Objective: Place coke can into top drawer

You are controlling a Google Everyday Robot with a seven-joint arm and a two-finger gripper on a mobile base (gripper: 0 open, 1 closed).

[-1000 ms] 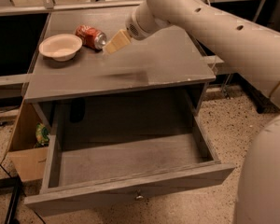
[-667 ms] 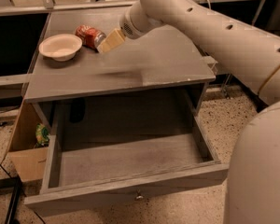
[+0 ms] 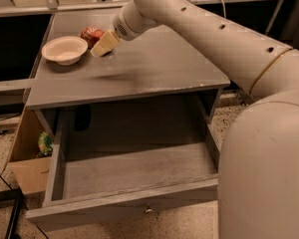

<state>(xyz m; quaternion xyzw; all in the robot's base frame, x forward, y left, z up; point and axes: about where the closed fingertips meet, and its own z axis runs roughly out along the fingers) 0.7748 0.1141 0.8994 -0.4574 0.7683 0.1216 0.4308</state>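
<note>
The can [image 3: 90,34] is red and sits at the back left of the cabinet top, partly hidden by the gripper [image 3: 101,45] just beside it. The drawer [image 3: 139,171] — grey, wide, shallow — stands open, a small knob on its front.

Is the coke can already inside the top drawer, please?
No, the coke can lies on the cabinet top beside the bowl, with the gripper right next to it, outside the open top drawer.

A: Is the top drawer [image 3: 132,204] blocked?
B: No. It is pulled out and left open from above.
A: Bench [image 3: 159,71]?
B: End effector [image 3: 103,45] is positioned just right of the coke can [image 3: 91,34]; bowl [image 3: 65,50] is set close on its left. Right half is unoccupied.
</note>
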